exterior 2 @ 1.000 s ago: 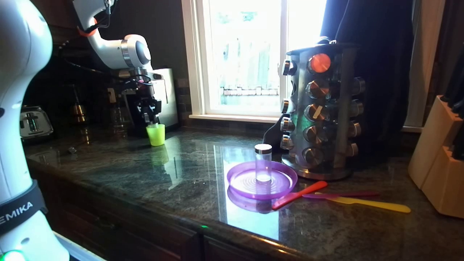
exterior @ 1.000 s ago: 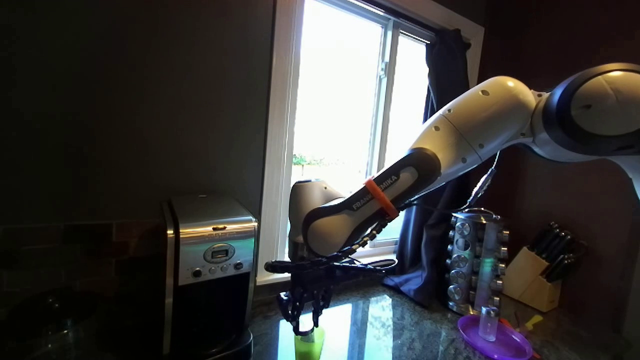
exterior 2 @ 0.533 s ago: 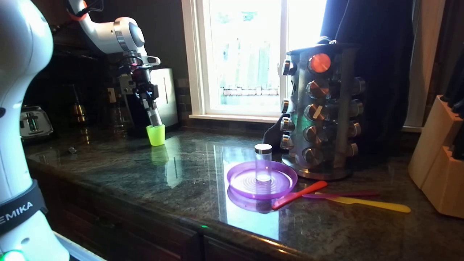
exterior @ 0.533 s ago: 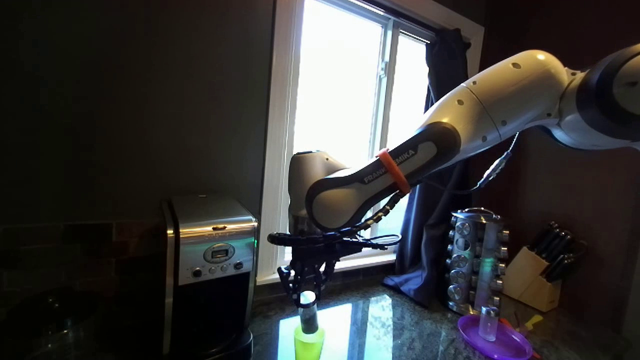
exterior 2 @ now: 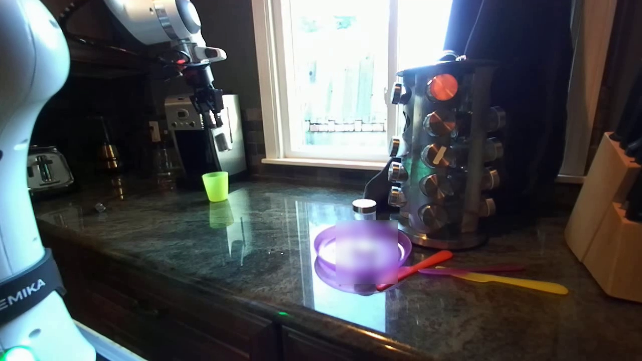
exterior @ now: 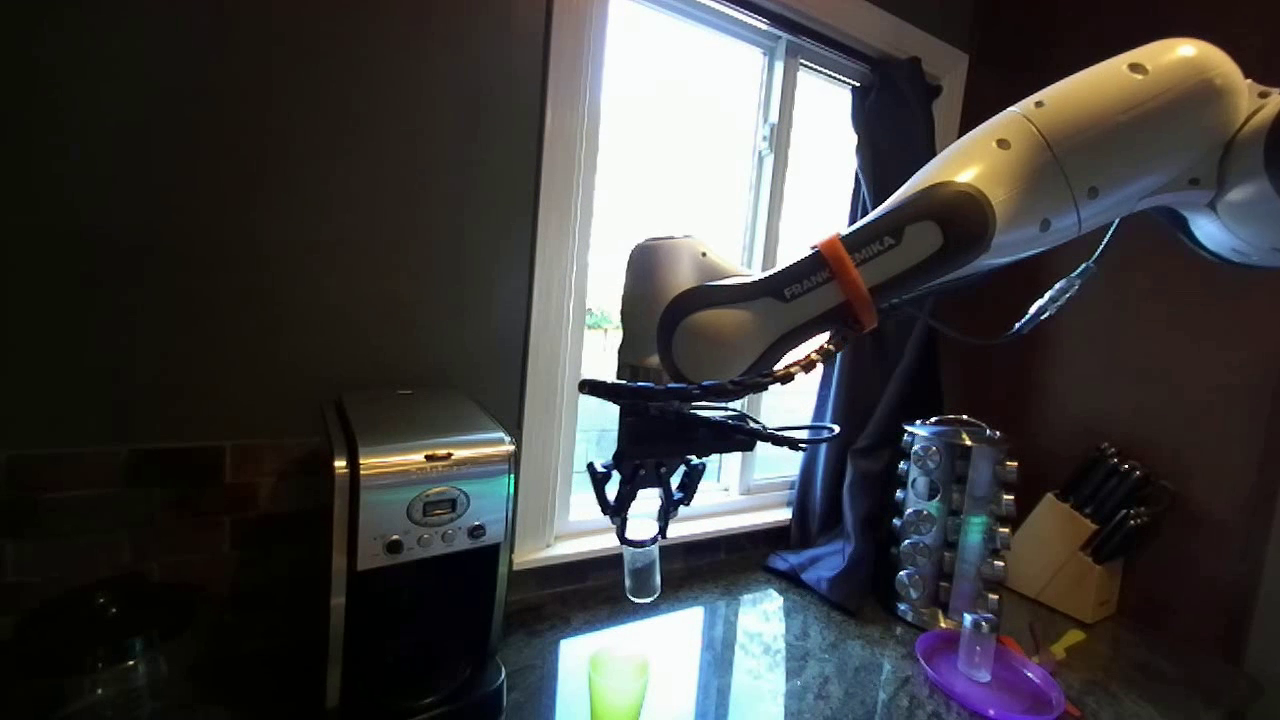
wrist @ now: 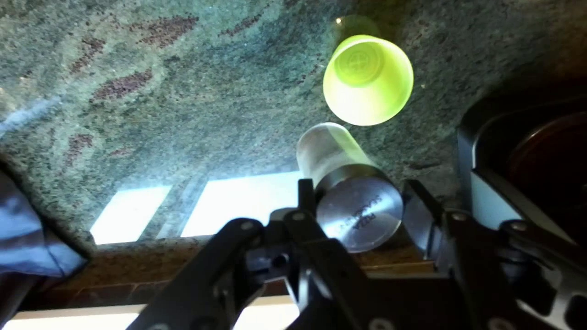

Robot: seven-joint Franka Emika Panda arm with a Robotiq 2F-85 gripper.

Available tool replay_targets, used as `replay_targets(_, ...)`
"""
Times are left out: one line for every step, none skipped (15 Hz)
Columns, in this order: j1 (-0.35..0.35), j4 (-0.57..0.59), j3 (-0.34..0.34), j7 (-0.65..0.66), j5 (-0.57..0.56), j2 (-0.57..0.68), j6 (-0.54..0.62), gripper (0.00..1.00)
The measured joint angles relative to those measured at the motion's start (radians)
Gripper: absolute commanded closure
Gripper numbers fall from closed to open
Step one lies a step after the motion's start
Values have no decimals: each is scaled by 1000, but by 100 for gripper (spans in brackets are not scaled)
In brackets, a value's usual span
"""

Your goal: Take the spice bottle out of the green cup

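The spice bottle (exterior: 643, 577), clear with a silver metal lid, hangs roughly upright in the air. It also shows in an exterior view (exterior 2: 222, 141) and in the wrist view (wrist: 360, 213), lid toward the camera. My gripper (exterior: 641, 535) is shut on it at the lid, the fingers on opposite sides; the gripper also shows in the wrist view (wrist: 357, 197). The lime-green cup (exterior 2: 215, 187) stands upright on the counter below the bottle, apart from it. In the wrist view the cup (wrist: 367, 85) is empty inside.
A steel coffee maker (exterior: 430, 500) stands beside the cup. A purple dish (exterior 2: 326, 250) holds another bottle (exterior 2: 364, 208); part of it is blurred. Plastic knives (exterior 2: 516, 282), a spice rack (exterior 2: 436, 150) and a knife block (exterior: 1065, 565) lie beyond. The window sill (exterior: 680, 535) is behind the gripper.
My gripper has risen, carrying the bottle up out of the green cup, then a little toward the window side. The cup has stayed in place.
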Motion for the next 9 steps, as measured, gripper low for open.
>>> replay_targets(-18,-26,0,14,0,-22,7,75)
replay_targets(-40,-59,-1,23,1,-45,23,75)
replay_targets(-63,-95,-2,29,3,-66,45,75)
replay_targets(-91,-138,-4,31,7,-88,79,75)
replay_targets(-118,-181,-7,31,9,-109,118,75)
replay_targets(-144,-226,-12,31,9,-131,159,75)
replay_targets(-170,-270,-19,28,10,-151,201,75)
replay_targets(-195,-312,-26,17,10,-171,240,75)
replay_targets(-220,-353,-34,0,13,-190,281,75)
